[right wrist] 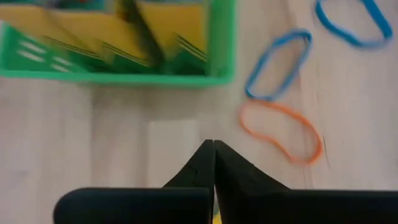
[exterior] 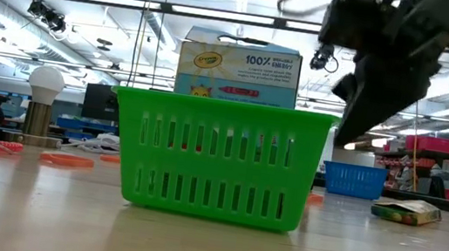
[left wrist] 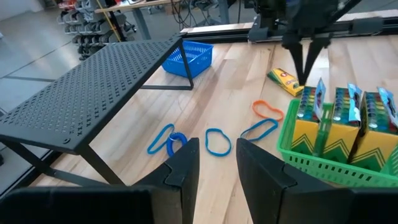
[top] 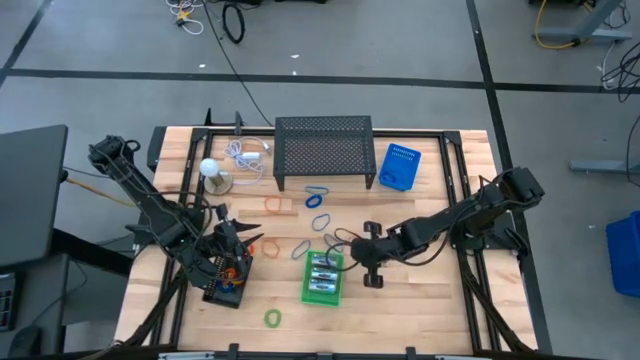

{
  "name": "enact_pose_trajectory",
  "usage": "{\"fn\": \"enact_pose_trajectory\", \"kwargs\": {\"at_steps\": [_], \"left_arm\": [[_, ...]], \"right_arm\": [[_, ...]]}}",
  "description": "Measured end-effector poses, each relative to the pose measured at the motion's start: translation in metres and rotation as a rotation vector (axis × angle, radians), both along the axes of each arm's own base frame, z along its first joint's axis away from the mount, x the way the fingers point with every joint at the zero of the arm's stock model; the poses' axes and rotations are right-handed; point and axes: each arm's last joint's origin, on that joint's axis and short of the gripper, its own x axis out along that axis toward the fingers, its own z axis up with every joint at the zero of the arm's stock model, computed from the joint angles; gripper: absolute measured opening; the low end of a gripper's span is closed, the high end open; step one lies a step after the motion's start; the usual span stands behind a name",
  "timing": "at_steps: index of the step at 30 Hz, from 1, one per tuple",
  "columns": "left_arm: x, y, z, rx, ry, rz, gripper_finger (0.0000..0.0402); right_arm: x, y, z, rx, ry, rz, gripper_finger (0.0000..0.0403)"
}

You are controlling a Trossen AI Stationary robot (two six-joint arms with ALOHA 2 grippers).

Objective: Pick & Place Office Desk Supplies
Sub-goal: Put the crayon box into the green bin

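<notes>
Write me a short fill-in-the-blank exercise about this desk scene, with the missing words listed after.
1. The crayon boxes stand inside a ____ basket.
2. The right claw hangs over bare wood with its fingers ____.
3. One crayon box lies flat on the ____, outside the basket.
4. The orange loop lies beside a ____ loop.

Missing words: green; shut; table; blue

Robotics lab or industrial workshop, open-plan. Grey concrete floor (top: pixel 420 40) with dark tape lines and loose cables (top: pixel 232 22); exposed ceiling with ducts and strip lights (exterior: pixel 222 18); wooden table (top: pixel 420 310) in a black frame; racks and other workbenches (exterior: pixel 430 163) far behind.
</notes>
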Motion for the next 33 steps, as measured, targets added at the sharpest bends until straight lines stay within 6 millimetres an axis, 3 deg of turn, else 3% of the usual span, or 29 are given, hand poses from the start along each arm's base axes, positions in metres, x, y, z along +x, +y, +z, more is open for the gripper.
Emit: {"fn": "enact_pose_trajectory", "kwargs": {"at_steps": [7,16,22,33], "left_arm": [[0.0,0.0,0.0,0.0,0.0,0.001,0.0115],[0.0,0.0,0.0,-0.002,-0.001,0.001,0.0115],[0.0,0.0,0.0,-0.002,-0.001,0.001,0.0115],[0.0,0.0,0.0,-0.006,0.007,-0.009,0.0115]], "right_arm": [[-0.011,-0.015,-0.021,0.012,0.072,-0.131,0.0002],[-0.018,-0.019,-0.037,0.058,0.09,-0.149,0.0001],[-0.019,-0.012,-0.05,0.096,0.16,-0.132,0.0001],[-0.034,0.016,-0.052,0.136,0.22,-0.177,0.0]]}}
